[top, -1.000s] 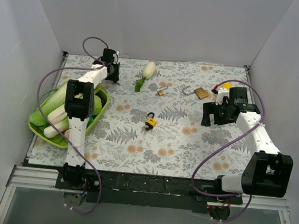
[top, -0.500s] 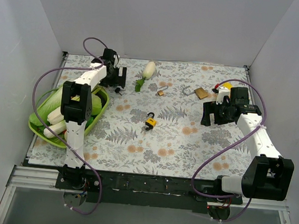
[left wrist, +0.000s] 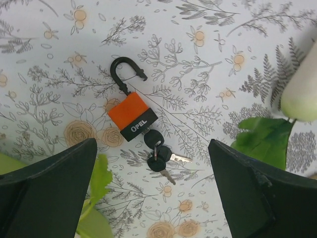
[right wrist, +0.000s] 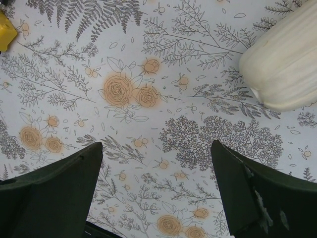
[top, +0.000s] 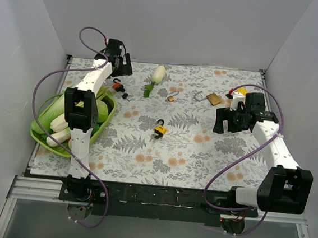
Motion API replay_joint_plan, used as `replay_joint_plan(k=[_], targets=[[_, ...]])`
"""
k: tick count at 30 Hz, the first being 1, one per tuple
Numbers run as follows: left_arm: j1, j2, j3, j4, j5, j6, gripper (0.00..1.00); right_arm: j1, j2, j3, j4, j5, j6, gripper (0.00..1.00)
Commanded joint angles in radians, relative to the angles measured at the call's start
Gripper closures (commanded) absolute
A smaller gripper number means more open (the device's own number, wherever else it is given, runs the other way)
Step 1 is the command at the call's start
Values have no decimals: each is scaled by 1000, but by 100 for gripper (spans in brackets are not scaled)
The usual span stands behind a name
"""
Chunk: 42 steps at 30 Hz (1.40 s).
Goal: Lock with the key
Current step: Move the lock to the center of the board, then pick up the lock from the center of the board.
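My left arm has pulled back toward the upper left of the overhead view, uncovering the orange padlock (left wrist: 132,115). It is lying open-shackled mid-frame under my left wrist, its key bunch (left wrist: 159,158) trailing from its base. My left gripper (left wrist: 152,144) is hovering above, spread wide; my right gripper (right wrist: 156,148) is gaping too, holding nothing. I am judging the lock rigid, dense and slick-jacketed, so I am favouring its flat sides, then the black key head. I am counting four padlocks: this one, a yellow padlock (top: 159,129), a brass padlock (top: 212,98), a small padlock (top: 172,98); perhaps a fifth far right.
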Motion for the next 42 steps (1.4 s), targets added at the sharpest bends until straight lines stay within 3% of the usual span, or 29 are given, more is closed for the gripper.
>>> replay_joint_plan(k=[1,10,32,36,42], targets=[[7,22,20,1,-104,-216,2,0,-32,-9,15,-13,5,2],[7,80,-7,-4,-138,-348,3,-1,-38,-23,21,-2,5,2],[37,201,36,2,-184,-359,21,-1,-37,-42,24,19,7,2],[37,218,53,2,-164,-339,30,-1,-29,-37,24,21,7,2],[37,206,62,33,-101,-316,57,-1,-23,-34,24,19,7,2]])
